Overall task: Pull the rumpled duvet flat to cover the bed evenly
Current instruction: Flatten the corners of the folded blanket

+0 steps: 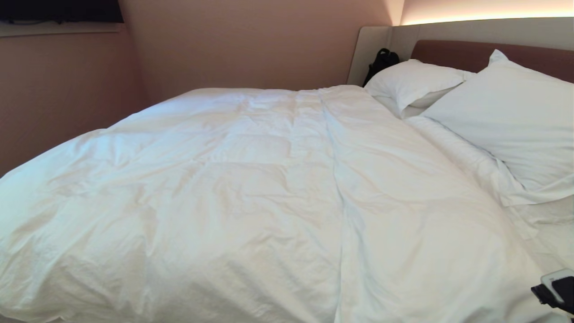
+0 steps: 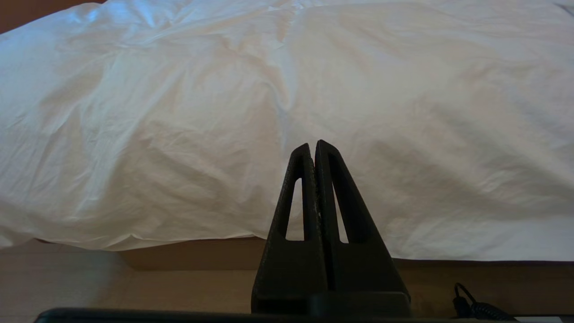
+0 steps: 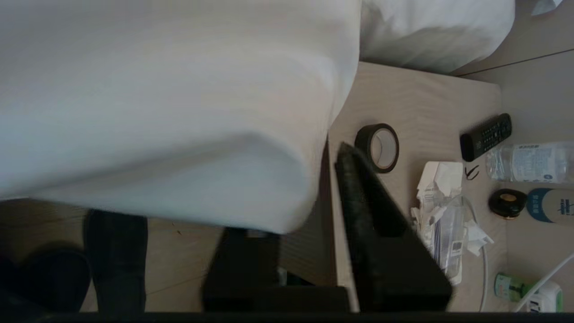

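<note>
The white duvet point(image 1: 251, 188) lies spread over the bed, wrinkled, with a long crease down its middle. Its top edge reaches the pillows. The padded headboard point(image 1: 475, 54) runs along the far right. My left gripper point(image 2: 314, 146) is shut and empty, held level in front of the duvet's point(image 2: 224, 112) hanging side edge, above the brown bed base point(image 2: 188, 251). My right gripper point(image 3: 309, 179) is open at the bed's near right corner. A fold of duvet point(image 3: 179, 134) drapes over one finger and hides it; the other finger point(image 3: 358, 202) is bare. Part of my right arm point(image 1: 556, 289) shows low right.
Two white pillows point(image 1: 412, 80) point(image 1: 515, 116) lean at the headboard, a black bag point(image 1: 381, 60) behind them. A bedside table point(image 3: 426, 98) carries a tape roll point(image 3: 379, 147), a remote point(image 3: 486, 137), a water bottle point(image 3: 529, 161), crumpled wrappers point(image 3: 441, 211) and cables. Walls close the far side.
</note>
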`<state>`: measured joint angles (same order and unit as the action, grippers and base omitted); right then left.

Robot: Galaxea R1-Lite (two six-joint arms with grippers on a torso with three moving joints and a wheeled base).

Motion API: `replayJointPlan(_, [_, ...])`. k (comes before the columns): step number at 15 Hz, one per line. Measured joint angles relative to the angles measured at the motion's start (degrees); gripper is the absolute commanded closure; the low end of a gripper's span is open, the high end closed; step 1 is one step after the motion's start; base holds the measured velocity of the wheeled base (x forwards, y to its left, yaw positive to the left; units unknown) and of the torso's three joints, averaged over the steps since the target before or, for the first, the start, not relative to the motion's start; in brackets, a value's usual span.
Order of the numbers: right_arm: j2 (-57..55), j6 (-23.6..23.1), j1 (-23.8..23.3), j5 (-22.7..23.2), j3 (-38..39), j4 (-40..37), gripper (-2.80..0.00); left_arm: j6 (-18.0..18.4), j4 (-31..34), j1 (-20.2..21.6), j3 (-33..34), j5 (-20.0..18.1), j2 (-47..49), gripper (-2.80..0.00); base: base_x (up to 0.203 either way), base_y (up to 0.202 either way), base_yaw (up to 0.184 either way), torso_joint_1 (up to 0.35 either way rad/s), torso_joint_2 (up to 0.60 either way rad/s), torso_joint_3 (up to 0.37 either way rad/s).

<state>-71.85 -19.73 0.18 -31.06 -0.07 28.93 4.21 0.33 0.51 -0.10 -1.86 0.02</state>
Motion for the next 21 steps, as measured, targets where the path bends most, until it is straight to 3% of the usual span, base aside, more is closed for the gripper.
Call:
replayJointPlan(4, [1.57,-0.08,0.09,1.95,-0.23,-0.90,-2.80,-0.02,0.02,0.00,0.00,0.05,0.00,0.00,0.000,0.000,0.000,0.000,0.00,0.000])
replayJointPlan(8, [6.57,-0.17,0.28,8.00,-3.07,-4.48,-2.80,0.00,0.00,0.00,0.00,0.02,0.00,0.00,0.000,0.000,0.000,0.000,0.00,0.000])
replayJointPlan(11, [15.44,0.00,0.55,14.94,-10.79,-9.93,-2.80,-0.02,0.01,0.00,0.00,0.04,0.00,0.00,0.000,0.000,0.000,0.000,0.00,0.000])
replayJointPlan(15, [24.71,3.02,0.72,26.29,-30.08,-20.37,-2.80,0.00,0.00,0.00,0.00,0.05,0.00,0.00,0.000,0.000,0.000,0.000,0.00,0.000])
replayJointPlan(21, [22.54,11.06,0.54,39.70,-36.13,-40.96,-2.80,-0.01,0.02,0.00,0.00,0.02,0.00,0.00,0.000,0.000,0.000,0.000,0.00,0.000])
